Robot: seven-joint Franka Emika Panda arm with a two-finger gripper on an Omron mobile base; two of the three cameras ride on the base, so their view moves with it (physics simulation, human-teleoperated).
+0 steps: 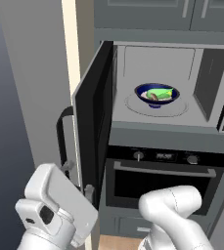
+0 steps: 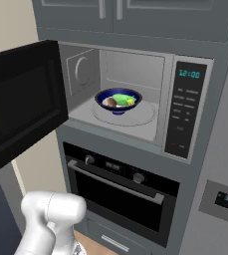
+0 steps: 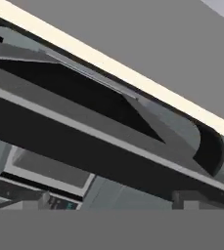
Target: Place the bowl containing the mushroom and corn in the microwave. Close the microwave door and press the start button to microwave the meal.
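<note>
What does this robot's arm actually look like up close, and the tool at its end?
The arm is glossy white, built of rounded, tube-like segments. Its blocky white head has a dark recess on the side and small grey fittings. The tool has two small dark grey finger tips. No cables or markings show.

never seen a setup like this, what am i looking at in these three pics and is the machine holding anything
This is a rendered kitchen with a white robot arm on a base that can drive. Two pictures come from cameras on that base, behind the arm to its left and right. The third comes from a camera on the hand, tilted, looking closely at the microwave door.

The microwave stands open above a black oven. On its glass turntable sits a dark blue bowl holding a green corn cob and a brown mushroom. The door is swung wide open, with its curved black handle outside.

The gripper is open and holds nothing. The hand sits low beside the door's outer side.
</note>
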